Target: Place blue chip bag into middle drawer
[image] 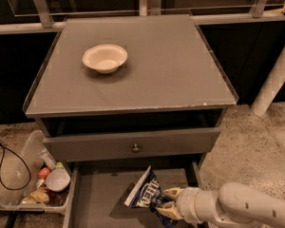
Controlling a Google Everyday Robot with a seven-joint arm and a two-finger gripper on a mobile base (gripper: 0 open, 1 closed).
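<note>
The blue chip bag (146, 194), dark navy with white lettering and a white edge, hangs tilted just above the floor of the open middle drawer (97, 198), at its right side. My gripper (169, 202) comes in from the lower right on a white arm and is shut on the bag's lower right end. The grey drawer floor shows bare to the left of the bag. The drawer's front part is cut off by the bottom edge of the view.
A closed drawer front with a round metal knob (135, 148) sits above the open drawer. A cream bowl (104, 58) stands on the grey cabinet top (180, 70). A clear bin (23, 175) of small items and a black cable (9, 160) lie on the floor at left.
</note>
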